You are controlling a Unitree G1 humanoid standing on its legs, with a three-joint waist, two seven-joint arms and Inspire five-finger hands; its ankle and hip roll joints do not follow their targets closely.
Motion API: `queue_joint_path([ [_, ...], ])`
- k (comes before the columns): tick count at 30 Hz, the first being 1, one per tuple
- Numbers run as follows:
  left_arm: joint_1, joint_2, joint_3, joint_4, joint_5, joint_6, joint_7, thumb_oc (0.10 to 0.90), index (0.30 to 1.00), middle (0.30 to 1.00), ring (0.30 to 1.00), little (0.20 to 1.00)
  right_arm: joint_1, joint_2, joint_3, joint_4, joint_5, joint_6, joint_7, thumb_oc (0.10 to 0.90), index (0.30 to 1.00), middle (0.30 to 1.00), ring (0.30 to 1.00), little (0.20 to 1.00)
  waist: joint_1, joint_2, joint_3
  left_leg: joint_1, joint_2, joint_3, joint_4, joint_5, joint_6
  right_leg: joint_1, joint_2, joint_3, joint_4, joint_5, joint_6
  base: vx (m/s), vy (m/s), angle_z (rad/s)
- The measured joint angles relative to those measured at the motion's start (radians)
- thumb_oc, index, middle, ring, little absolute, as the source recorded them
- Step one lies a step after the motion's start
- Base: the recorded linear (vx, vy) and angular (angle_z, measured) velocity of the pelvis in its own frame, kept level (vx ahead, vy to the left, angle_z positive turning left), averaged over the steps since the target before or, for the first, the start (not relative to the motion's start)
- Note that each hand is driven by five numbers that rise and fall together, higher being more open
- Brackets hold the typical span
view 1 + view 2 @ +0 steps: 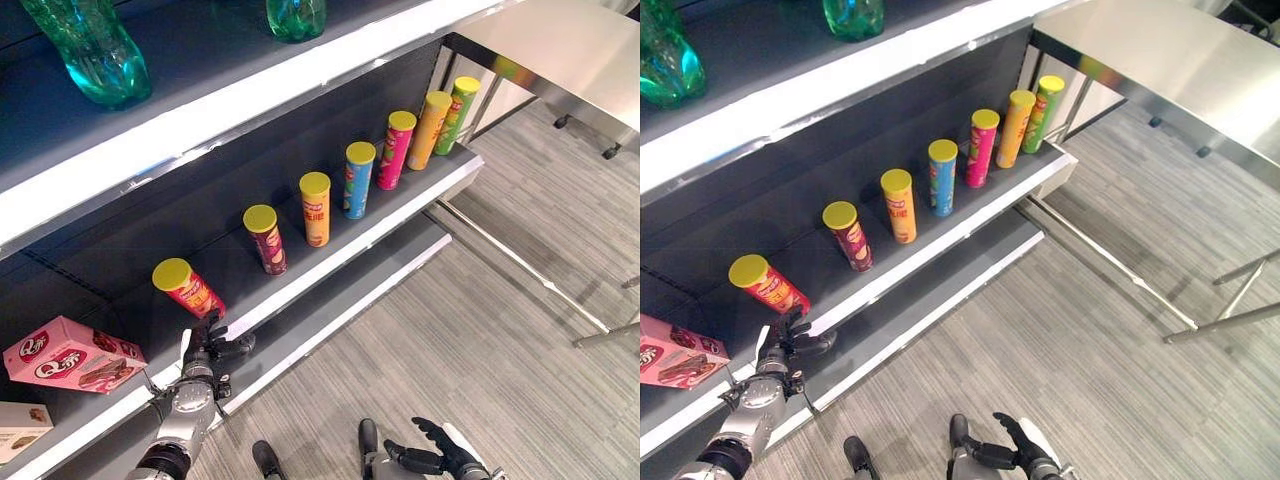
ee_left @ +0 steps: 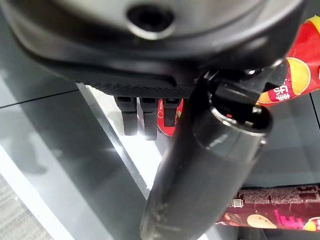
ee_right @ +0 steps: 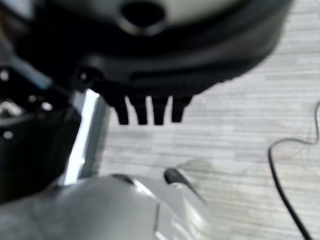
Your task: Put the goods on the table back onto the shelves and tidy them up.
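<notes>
Red can (image 1: 188,288) at lower left of frame, tilted, yellow lid toward upper left — just above left hand (image 1: 210,345), fingers loosely spread, holding nothing. Right hand (image 1: 440,458) relaxed, low, farther off.

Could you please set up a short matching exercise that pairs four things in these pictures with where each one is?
Things:
1. red can with a yellow lid
2. pink box
3. green bottle
4. left robot hand

Places:
A. on the upper shelf
B. at the shelf's front edge, just below the red can
C. nearest end of the can row, tilted
D. on the can shelf, left of the cans

Pairs: 1-C, 2-D, 3-A, 4-B
</notes>
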Motion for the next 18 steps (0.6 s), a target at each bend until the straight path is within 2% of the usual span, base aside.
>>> queue_joint_path([
  [10, -0.022, 0.020, -0.002, 0.015, 0.025, 0.000, 0.016, 0.800, 0.900, 0.900, 0.900, 0.900, 0.000, 0.001, 0.001, 0.000, 0.002, -0.005, 0.000, 0.800, 0.900, 0.900, 0.900, 0.900, 0.000, -0.014, 0.000, -0.010, -0.001, 0.003, 0.000, 0.001, 0.000, -0.009, 0.000, 0.000, 0.000, 0.002, -0.002, 0.00, 0.000, 0.00],
  [18, -0.034, 0.020, -0.012, 0.034, 0.026, 0.000, 0.016, 0.800, 0.900, 0.900, 0.900, 0.900, 0.000, 0.001, 0.001, 0.001, 0.002, -0.006, -0.001, 0.800, 0.900, 0.900, 0.900, 0.900, 0.000, -0.015, 0.000, -0.006, -0.001, 0.003, 0.000, 0.001, 0.000, -0.006, 0.001, 0.001, -0.001, 0.002, -0.002, 0.00, 0.000, 0.00],
])
